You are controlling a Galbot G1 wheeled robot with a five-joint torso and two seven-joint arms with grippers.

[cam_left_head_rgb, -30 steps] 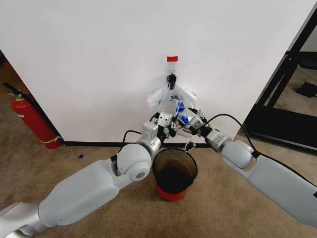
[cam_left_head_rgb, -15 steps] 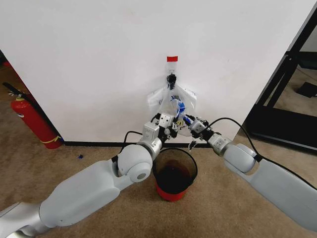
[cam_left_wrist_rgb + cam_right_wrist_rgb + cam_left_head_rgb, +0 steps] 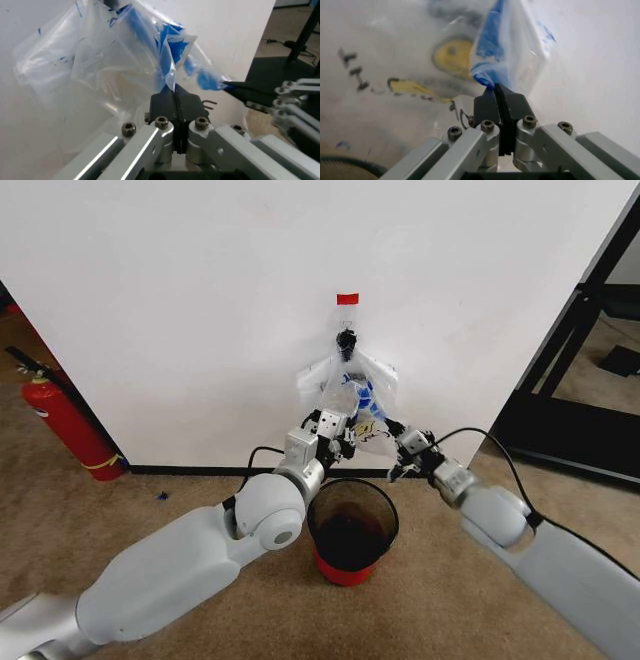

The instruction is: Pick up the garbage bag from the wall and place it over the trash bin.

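The garbage bag [image 3: 352, 395], hanging on the wall [image 3: 200, 300] hook at 12 o'clock above the trash bin [image 3: 352, 528], is being pinched by both closed pincers: left pincer [image 3: 176, 98], right pincer [image 3: 498, 98]. Unhooking and draping over the bin are being judged as not yet done.

Even, bright indoor light is seen; the wall [image 3: 200, 300] is rendered flat white with no glare. Soft faint shadows are cast under both arms onto the carpet [image 3: 150, 480]. Straight edges are bowed near the head view's borders. Beyond the left gripper [image 3: 175, 98] and right gripper [image 3: 496, 98], the garbage bag [image 3: 490, 48] is blurred, with slight sheen.
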